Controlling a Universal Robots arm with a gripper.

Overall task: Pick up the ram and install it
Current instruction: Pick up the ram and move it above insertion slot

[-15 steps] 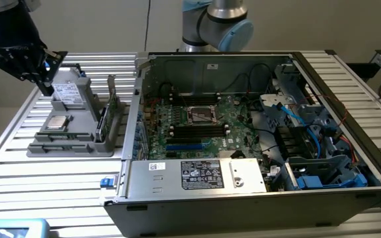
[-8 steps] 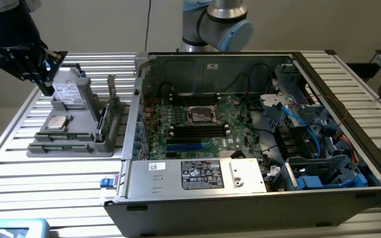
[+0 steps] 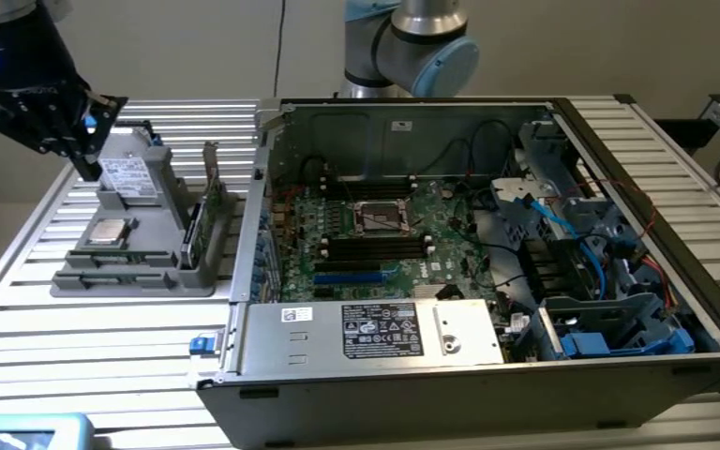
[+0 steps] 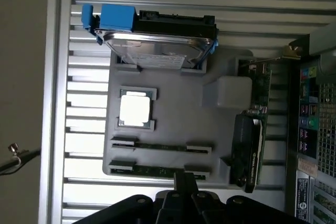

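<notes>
Slatted aluminium table (image 3: 72,347) spreads across the lower left of the exterior view. An open computer case (image 3: 335,394) stands at centre and right, its motherboard (image 3: 442,253) exposed. Left of the case sits a grey parts tray (image 3: 147,242). At the tray's near end one ram stick (image 4: 157,170) and a second ram stick (image 4: 161,146) lie in parallel slots. Beyond them rest a CPU (image 3: 110,232) and a hard drive (image 3: 128,176). In the upper left the gripper (image 3: 89,172) hangs above the tray, fingers pressed together, gripping nothing.
</notes>
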